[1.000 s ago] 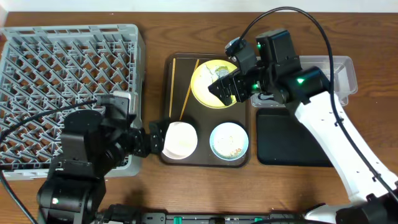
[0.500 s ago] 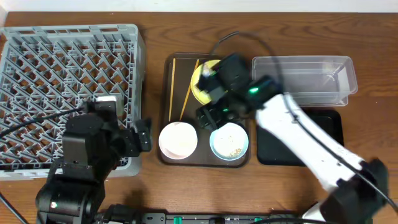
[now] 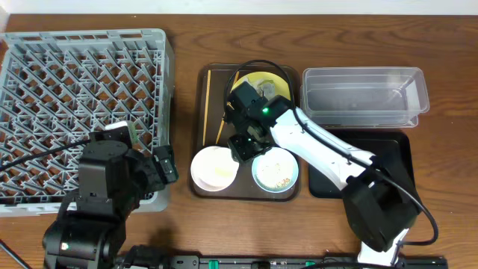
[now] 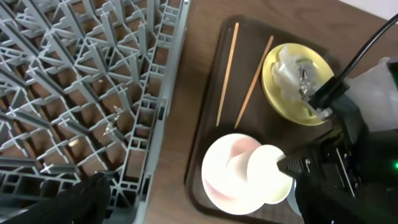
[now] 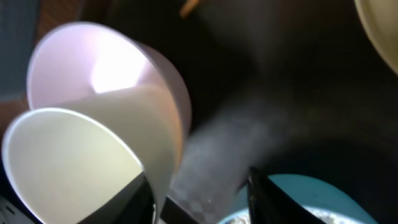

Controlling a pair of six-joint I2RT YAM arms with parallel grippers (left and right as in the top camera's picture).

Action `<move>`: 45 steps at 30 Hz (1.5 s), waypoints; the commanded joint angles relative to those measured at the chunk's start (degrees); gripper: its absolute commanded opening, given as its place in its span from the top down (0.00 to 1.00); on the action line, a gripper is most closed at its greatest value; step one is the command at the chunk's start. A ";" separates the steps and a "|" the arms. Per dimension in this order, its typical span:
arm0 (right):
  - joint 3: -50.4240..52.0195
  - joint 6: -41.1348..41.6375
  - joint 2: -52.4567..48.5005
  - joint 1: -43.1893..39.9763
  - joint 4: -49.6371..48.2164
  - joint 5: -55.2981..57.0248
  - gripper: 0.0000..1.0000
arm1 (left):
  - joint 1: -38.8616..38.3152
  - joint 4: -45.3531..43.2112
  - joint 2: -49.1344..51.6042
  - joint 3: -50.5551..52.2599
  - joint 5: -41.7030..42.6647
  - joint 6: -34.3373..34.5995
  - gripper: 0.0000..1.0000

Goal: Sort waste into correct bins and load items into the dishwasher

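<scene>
While the right gripper hangs low over the brown serving tray, its jaws stand apart and hold nothing. It sits between the white bowl and the light-blue bowl, just beside the white bowl's right rim. In the right wrist view the wall of the white cup in the white bowl lies close to one of the fingers; it is blurred, so I cannot tell if they touch. Beige crumbs lie in the light-blue bowl. Behind the gripper, the yellow plate carries the crumpled tissue, and two chopsticks lie left of it. The left gripper is open and empty at the right edge of the grey dish rack.
</scene>
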State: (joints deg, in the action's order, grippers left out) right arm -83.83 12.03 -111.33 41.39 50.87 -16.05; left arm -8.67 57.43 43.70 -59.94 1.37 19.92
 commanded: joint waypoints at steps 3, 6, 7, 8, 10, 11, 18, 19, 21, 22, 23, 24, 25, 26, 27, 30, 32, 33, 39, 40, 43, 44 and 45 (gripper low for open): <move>-0.39 -0.04 0.24 1.07 -0.70 -2.71 0.51 | 0.24 2.34 -0.35 -1.68 -0.81 0.46 0.05; -0.39 -0.28 0.42 1.03 -1.20 -2.89 0.69 | 0.24 3.02 -0.35 -1.68 -0.81 0.26 0.05; -0.39 -0.28 0.42 1.03 -1.18 -2.86 0.71 | 0.24 2.99 -0.35 -1.68 -0.83 0.26 0.05; -0.37 -0.28 0.39 1.07 -1.18 -2.84 0.71 | 0.24 2.95 -0.35 -1.68 -0.83 0.28 0.05; -0.37 -0.09 0.13 1.31 -1.20 -2.82 0.71 | 0.24 2.95 -0.35 -1.68 -0.81 0.28 0.05; -0.37 0.46 -0.04 1.57 -1.22 -2.78 0.75 | 0.24 2.95 -0.35 -1.68 -0.81 0.28 0.05; -0.92 2.38 0.79 1.97 -2.03 -1.79 0.99 | 0.24 2.97 -0.35 -1.68 -0.74 0.35 0.05; -1.25 2.97 1.51 1.07 -2.01 -2.03 0.99 | 0.24 2.91 -0.35 -1.68 -0.33 0.39 0.05; -1.73 3.41 3.96 -1.68 -2.14 -4.39 0.99 | 0.24 1.81 -0.35 -1.68 2.25 0.52 0.04; -1.73 3.37 5.40 -3.10 -2.58 -6.49 0.99 | 0.24 0.72 -0.35 -1.68 4.24 0.52 0.04; -1.73 3.30 6.95 -4.59 -2.99 -8.68 0.99 | 0.24 -0.76 -0.33 -1.68 6.75 0.52 0.04; -1.73 2.97 8.63 -6.05 -3.39 -10.82 0.99 | 0.26 -2.49 -0.26 -1.68 9.46 0.35 0.04; -1.73 2.36 10.14 -7.52 -3.78 -12.72 0.99 | 0.26 -4.35 -0.02 -1.68 12.20 0.28 0.04; -1.73 1.73 12.09 -9.29 -4.02 -14.51 0.99 | 0.26 -6.62 0.44 -1.68 15.45 0.31 0.04; -1.73 1.14 13.77 -10.97 -4.17 -15.82 0.99 | 0.26 -8.57 1.14 -1.68 18.58 0.33 0.04; -1.73 -1.75 17.57 -14.29 -3.80 -20.63 0.99 | 0.26 -12.09 3.52 -1.68 28.00 0.37 0.05; -1.73 -4.79 20.17 -16.17 -2.67 -24.83 0.99 | 0.26 -13.99 5.33 -1.68 36.65 0.35 0.06; -1.73 -6.82 21.62 -17.09 -1.88 -26.91 0.99 | 0.26 -14.93 6.19 -1.68 40.61 0.33 0.06; -1.73 -12.33 27.85 -19.54 -1.18 -37.09 0.99 | 0.26 -26.25 9.53 -1.68 62.90 0.46 0.12; -1.73 -12.31 28.61 -19.63 -1.27 -37.55 0.99 | 0.26 -28.44 9.68 -1.68 65.37 1.07 0.12; -1.73 -12.37 29.83 -19.45 -1.92 -40.79 0.99 | 0.26 -33.68 9.64 -1.68 70.12 2.58 0.12; -1.73 -12.96 30.05 -19.32 -2.40 -42.80 0.99 | 0.26 -34.25 9.62 -1.68 70.23 3.32 0.12; -1.73 -13.81 30.12 -19.23 -2.93 -44.89 0.99 | 0.26 -34.27 9.62 -1.68 70.23 3.34 0.12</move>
State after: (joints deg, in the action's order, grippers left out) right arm -84.75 1.43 -82.48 22.31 48.90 -51.59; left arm -8.67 23.75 53.52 -60.40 63.00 21.47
